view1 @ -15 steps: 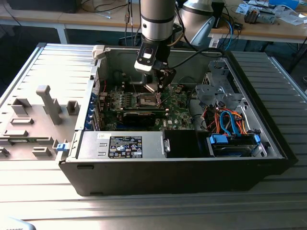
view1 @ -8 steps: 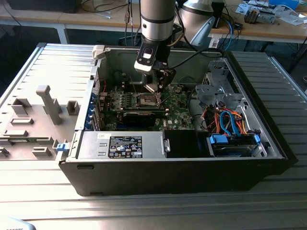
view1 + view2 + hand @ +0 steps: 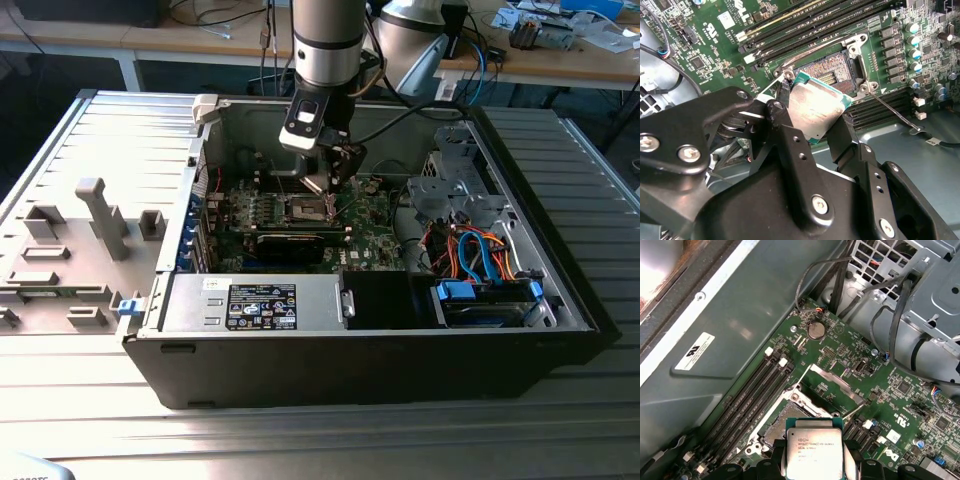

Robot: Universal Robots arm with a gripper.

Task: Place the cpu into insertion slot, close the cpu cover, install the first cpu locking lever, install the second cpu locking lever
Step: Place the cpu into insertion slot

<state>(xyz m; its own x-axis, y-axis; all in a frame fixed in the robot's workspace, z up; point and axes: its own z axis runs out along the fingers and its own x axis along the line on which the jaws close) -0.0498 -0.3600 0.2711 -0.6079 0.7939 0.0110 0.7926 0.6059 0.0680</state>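
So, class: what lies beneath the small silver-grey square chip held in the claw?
The open square socket with dark centre and silvery rim, on the green circuit board. The chip hides part of it.

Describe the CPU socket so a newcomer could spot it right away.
In the open computer case, find the green motherboard. The insertion slot sits by the cpu held in the end effector: square, dark-centred, silver-rimmed, unlike the long memory slots alongside.

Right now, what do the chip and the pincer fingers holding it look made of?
Chip: metal top, dull silver-grey with soft glare; its thin green rim looks like circuit board. Pincer fingers: matte black with screw heads set in; likely coated metal, possibly hard plastic.
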